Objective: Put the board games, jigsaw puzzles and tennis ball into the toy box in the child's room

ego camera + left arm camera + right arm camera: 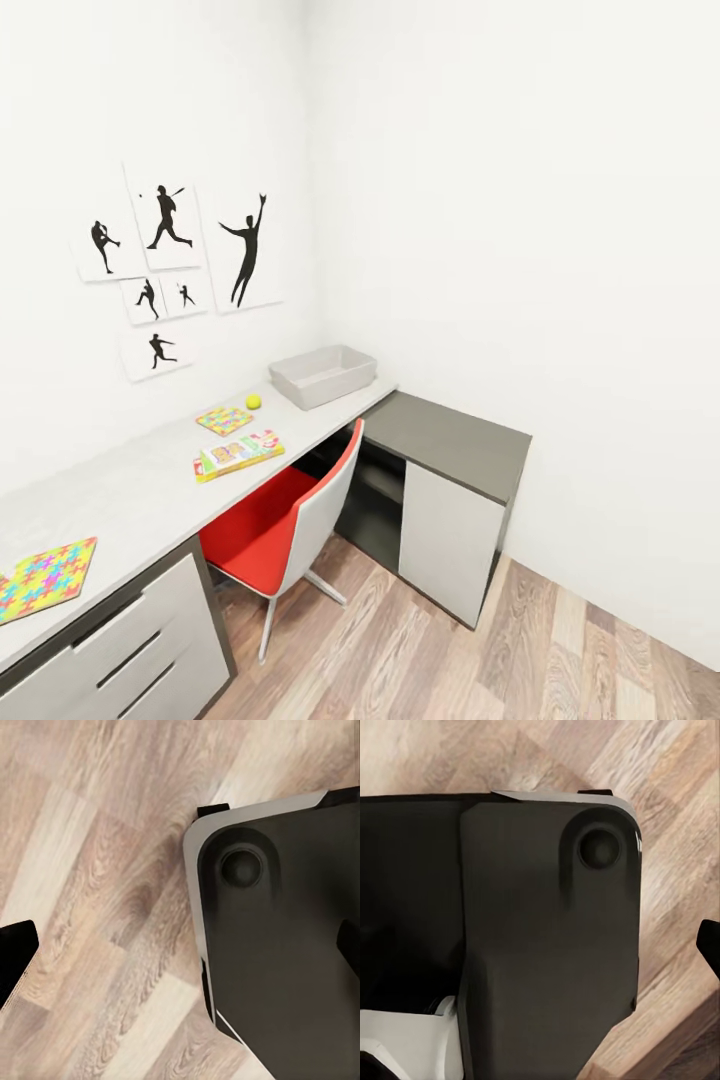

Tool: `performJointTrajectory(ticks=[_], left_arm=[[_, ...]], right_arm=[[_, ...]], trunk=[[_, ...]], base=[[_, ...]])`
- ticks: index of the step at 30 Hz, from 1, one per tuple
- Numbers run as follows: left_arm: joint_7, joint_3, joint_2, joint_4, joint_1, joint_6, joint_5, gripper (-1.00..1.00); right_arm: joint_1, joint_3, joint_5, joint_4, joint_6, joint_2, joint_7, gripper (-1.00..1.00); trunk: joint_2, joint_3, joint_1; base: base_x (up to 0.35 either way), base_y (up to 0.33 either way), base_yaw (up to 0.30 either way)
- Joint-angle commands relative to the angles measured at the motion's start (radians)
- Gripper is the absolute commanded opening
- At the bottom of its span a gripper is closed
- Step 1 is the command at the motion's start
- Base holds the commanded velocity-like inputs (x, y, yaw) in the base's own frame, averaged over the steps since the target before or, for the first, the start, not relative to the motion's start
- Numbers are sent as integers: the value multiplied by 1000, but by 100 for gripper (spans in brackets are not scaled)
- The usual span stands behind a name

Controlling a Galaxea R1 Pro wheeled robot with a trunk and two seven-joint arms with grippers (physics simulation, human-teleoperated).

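In the head view the light grey toy box (300,391) stands at the far end of the table (130,490), by the corner of the room. A yellow-green tennis ball (253,401) lies just in front of it. Beside the ball is the smaller jigsaw puzzle (224,420), and a green-bordered board game (238,454) lies nearer the table's front edge. The larger jigsaw puzzle (45,578) sits at the near left end. The bed is out of view. My left gripper (180,960) and right gripper (540,952) hang open over the floor and my dark base, holding nothing.
A red-and-white chair (285,525) is tucked under the table's middle. A lower dark grey cabinet (450,440) fills the corner to the right of the table. White drawers (140,650) stand under the near end. Wood-plank floor (450,660) lies open at the lower right.
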Motion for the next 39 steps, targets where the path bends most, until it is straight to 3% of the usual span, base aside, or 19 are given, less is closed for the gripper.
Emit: performJointTrajectory(ticks=[1, 39], left_arm=[[-1, -1, 0, 1, -1, -3, -8, 100], [0, -1, 0, 1, 0, -4, -8, 100]], right_arm=[[0, -1, -1, 0, -3, 0, 0, 100], [0, 1, 0, 0, -3, 0, 0, 100]], trunk=[[-1, -1, 0], [-1, -1, 0]], base=[[0, 1, -273], [-53, 50, -279]])
